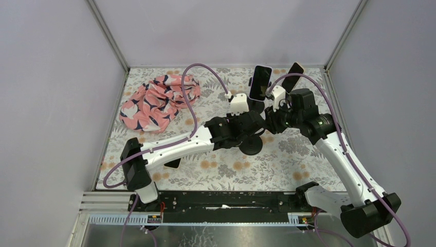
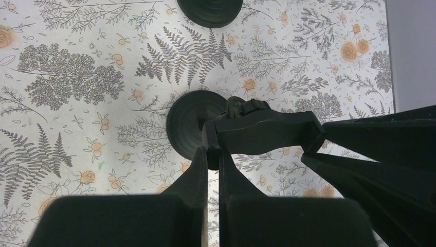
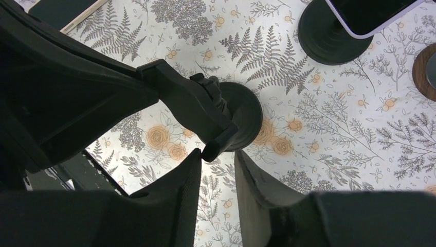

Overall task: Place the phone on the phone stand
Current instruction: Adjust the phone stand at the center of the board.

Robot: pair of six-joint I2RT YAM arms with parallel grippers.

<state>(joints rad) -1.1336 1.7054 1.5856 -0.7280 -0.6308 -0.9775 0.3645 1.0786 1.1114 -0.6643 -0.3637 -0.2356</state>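
Observation:
An empty black phone stand stands mid-table, its round base [image 1: 252, 146] showing below both arms. In the left wrist view its base [image 2: 190, 128] and arm-like cradle [image 2: 262, 131] show; my left gripper [image 2: 213, 154] is shut on the cradle's near end. In the right wrist view my right gripper [image 3: 216, 162] is open, its tips just beside the cradle's tip [image 3: 218, 146], above the base [image 3: 244, 121]. Both grippers meet over the stand, the left [image 1: 255, 122] and the right [image 1: 273, 122]. A dark phone [image 1: 173, 163] lies flat on the floral table cover, mostly hidden under the left arm.
Two other stands at the back hold phones, one [image 1: 260, 82] and one [image 1: 294, 76]; the nearer shows in the right wrist view [image 3: 365, 13] on its base [image 3: 329, 38]. A pink patterned cloth [image 1: 159, 100] lies back left. Grey walls enclose the floral table cover [image 1: 308, 164].

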